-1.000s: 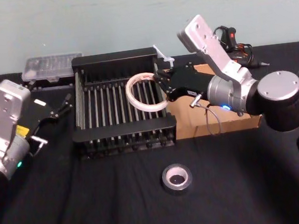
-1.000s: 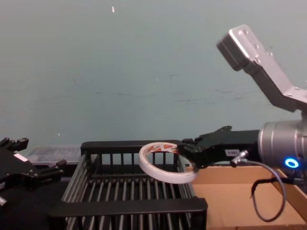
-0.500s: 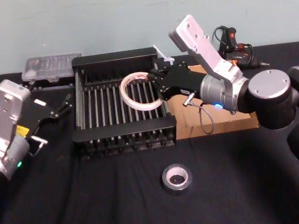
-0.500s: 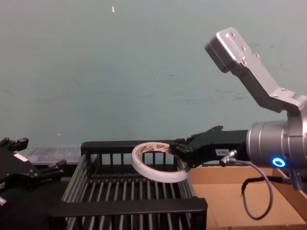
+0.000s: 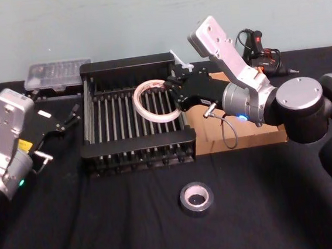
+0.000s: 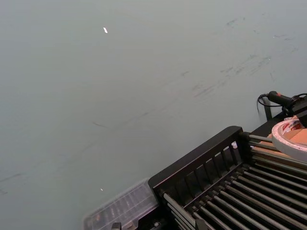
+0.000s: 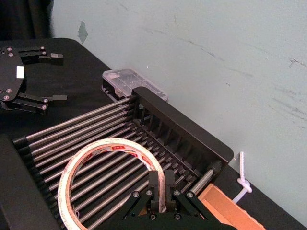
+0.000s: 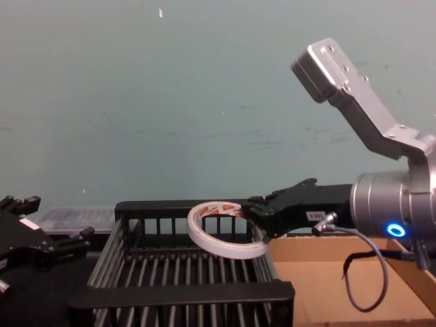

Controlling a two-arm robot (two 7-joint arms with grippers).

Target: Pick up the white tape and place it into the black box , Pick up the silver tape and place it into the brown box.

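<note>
**Q:** State the layout, largest item first.

**A:** The table (image 5: 105,224) is covered in black cloth. The black box (image 5: 135,144) stands at the centre rear. The brown box (image 8: 320,272) sits just beside it on the right, with its near wall touching the crate's side. A clear plastic case (image 5: 57,74) lies behind the crate's left corner.

**Q:** Where are the arms, and how do their pincers stand?

**A:** The right arm reaches leftward across the brown box. The right pincer (image 5: 176,95) is over the crate's right half, pressed onto the rim of the white tape (image 7: 111,142). The ring is tilted at about rim height, above the barred bottom. It does not touch the bars. The left pincer (image 5: 71,117) is parked left of the crate, fingers spread, holding nothing.

**Q:** Where is the remaining item?

**A:** The silver tape (image 5: 184,200) lies flat on the table, in front of the crate's right corner and well apart from both boxes.
</note>
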